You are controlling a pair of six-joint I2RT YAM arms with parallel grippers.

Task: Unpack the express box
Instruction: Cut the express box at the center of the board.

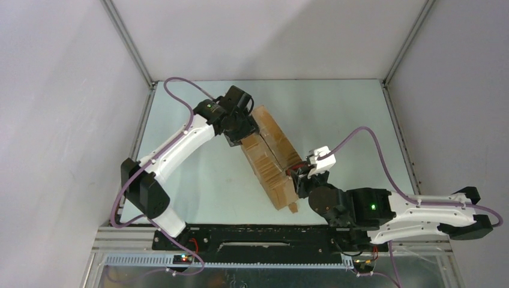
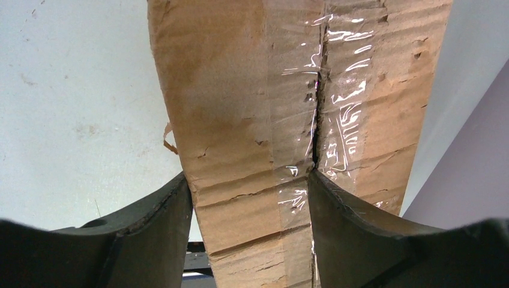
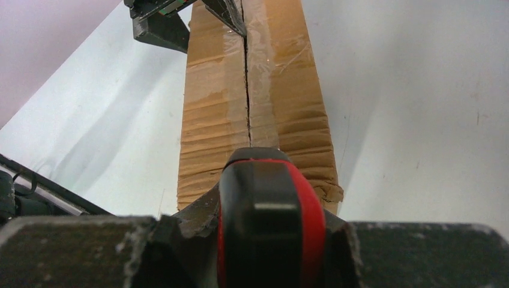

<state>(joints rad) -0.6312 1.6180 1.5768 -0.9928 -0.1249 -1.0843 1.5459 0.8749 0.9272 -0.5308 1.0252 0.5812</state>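
The express box (image 1: pixel 273 159) lies slanted on the table (image 1: pixel 204 174). At its far end, the left gripper (image 2: pixel 249 186) clamps 1 top flap with its fingers spread wide. At its near end, the right gripper (image 1: pixel 303 175) pinches a red-handled knife (image 3: pixel 270 198), lined up with the taped seam.

Knife (image 3: pixel 270 222) with red and black handle, low in the middle of the right wrist view. Pale surface (image 1: pixel 198 174) with small marks and scuffs. Grey walls (image 1: pixel 54 90) on three sides, joined by metal corner posts (image 1: pixel 129 42).

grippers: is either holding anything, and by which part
Right gripper clamps the knife by its red-black handle. Left gripper pinches half the box top, one finger at the seam.
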